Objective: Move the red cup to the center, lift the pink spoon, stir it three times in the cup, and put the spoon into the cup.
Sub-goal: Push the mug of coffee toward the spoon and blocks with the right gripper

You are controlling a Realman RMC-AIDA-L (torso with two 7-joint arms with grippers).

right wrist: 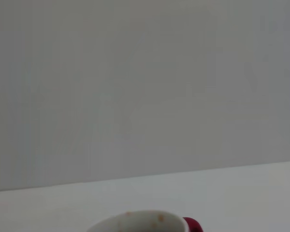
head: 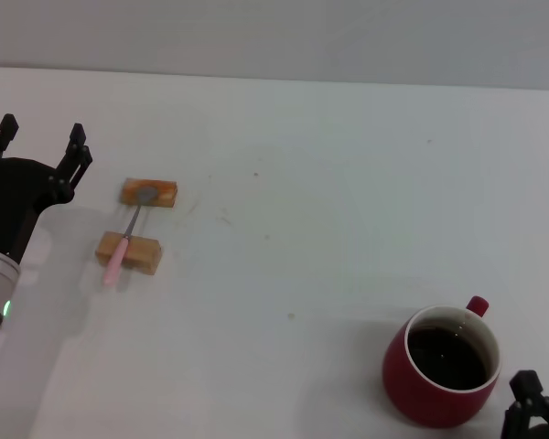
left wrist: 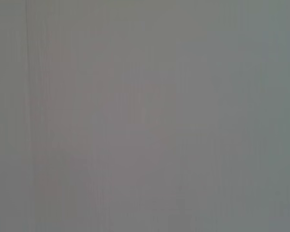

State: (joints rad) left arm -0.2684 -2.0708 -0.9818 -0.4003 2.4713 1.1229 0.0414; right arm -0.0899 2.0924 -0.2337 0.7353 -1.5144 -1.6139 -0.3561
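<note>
The red cup [head: 441, 368], dark red with a white inside and dark liquid, stands at the near right of the white table; its small handle points away and to the right. Its rim [right wrist: 137, 221] shows at the edge of the right wrist view. The pink spoon [head: 125, 240] lies at the left across two tan wooden blocks, with its grey bowl on the far block and its pink handle past the near one. My left gripper [head: 41, 135] hovers open to the left of the spoon, holding nothing. My right gripper [head: 534, 404] sits at the bottom right corner, just right of the cup.
The far wooden block [head: 148, 193] and the near wooden block [head: 129, 251] hold the spoon off the table [head: 329, 201]. A grey wall runs behind the table's far edge. The left wrist view shows only a plain grey surface.
</note>
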